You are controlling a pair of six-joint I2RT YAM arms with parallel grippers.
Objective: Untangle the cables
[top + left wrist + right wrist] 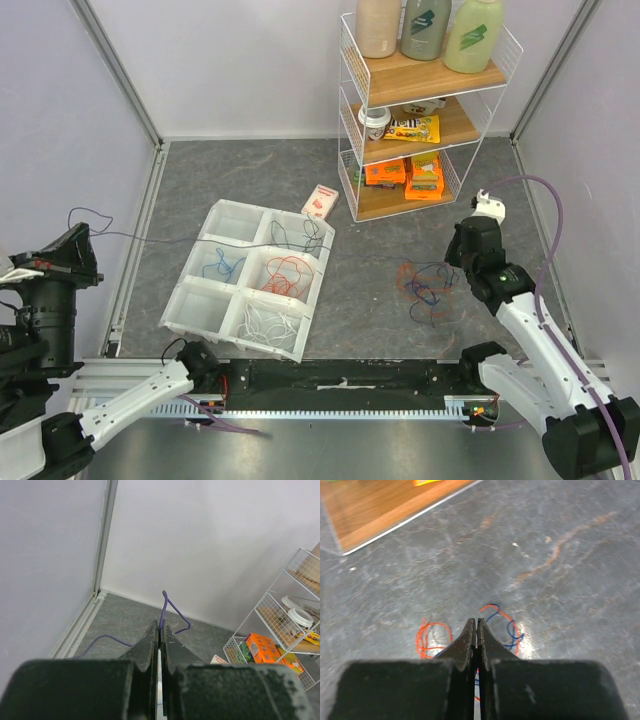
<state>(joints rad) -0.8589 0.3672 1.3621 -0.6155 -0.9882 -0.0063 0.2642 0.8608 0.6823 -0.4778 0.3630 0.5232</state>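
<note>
The left fingers [148,647] are pressing flat together on a dark purple cable [163,611], whose short end is sticking up above the tips in the left wrist view. In the top view that arm is sitting high at the far left, and the cable is running from it in a thin, nearly straight line across over the white tray [205,322] and on towards the tangle at the right gripper. The tray is lying at an angle on the grey surface [360,310]; blue cables [222,266] are lying in its middle left compartment, red cables [288,276] in the middle right one, and white cables [268,320] in the near right one. Well apart from the tray, on the right of the surface, a loose tangle of red and blue cables [428,285] is lying spread out. The right fingers [465,645] are closed and pointing down right at this tangle, with red loops showing on either side of the tips and a blue strand to their right; whether a strand is pinched between them cannot be told. Behind the tangle a wire rack [352,150] is standing with bottles, a cup and snack packs on its shelves, and a small box [320,202] is lying between it and the tray.
</note>
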